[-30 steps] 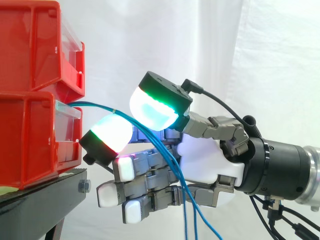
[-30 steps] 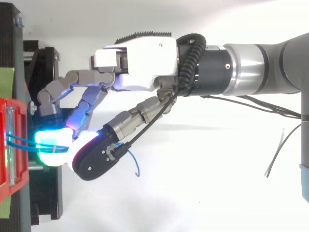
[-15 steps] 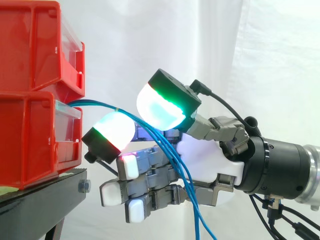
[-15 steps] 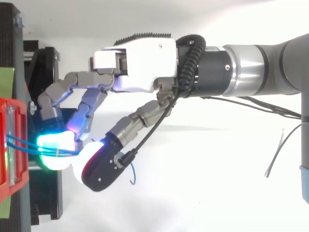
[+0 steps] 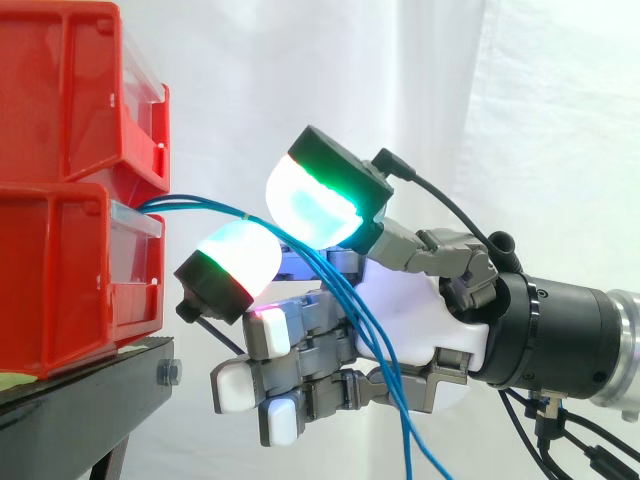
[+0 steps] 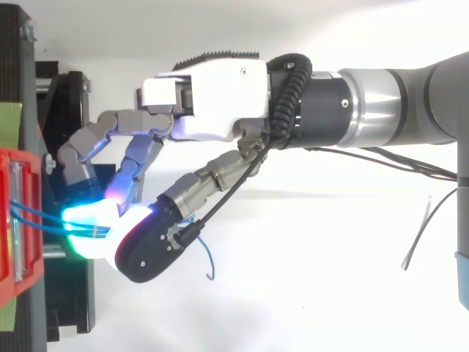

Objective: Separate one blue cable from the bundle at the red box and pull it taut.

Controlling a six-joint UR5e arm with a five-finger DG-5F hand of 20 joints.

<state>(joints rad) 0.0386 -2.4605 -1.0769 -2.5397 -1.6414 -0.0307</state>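
Several thin blue cables [image 5: 200, 208] leave the top of the lower red bin [image 5: 60, 280] and run right into my hand [image 5: 420, 320]. They pass between a white-green thumb pad [image 5: 305, 205] above and a white-red fingertip pad [image 5: 235, 262] below, which pinch them. Past the pinch the cables drop across the palm and off the bottom edge. In the top view two blue cables [image 6: 37, 218] bridge the gap from the red bin [image 6: 7, 220] to the glowing pads of the hand [image 6: 212, 103]. A loose blue end [image 6: 209, 264] curls beside the thumb. The other fingers are curled below.
A second red bin [image 5: 60, 90] is stacked on the lower one. Both rest on a black stand [image 5: 80, 400] with a bolt at its corner. A white curtain hangs behind. The arm comes in from the right.
My hand has drifted slightly right, away from the bins. The thumb pad has moved up a little, and the cables between bin and hand arch up a little more.
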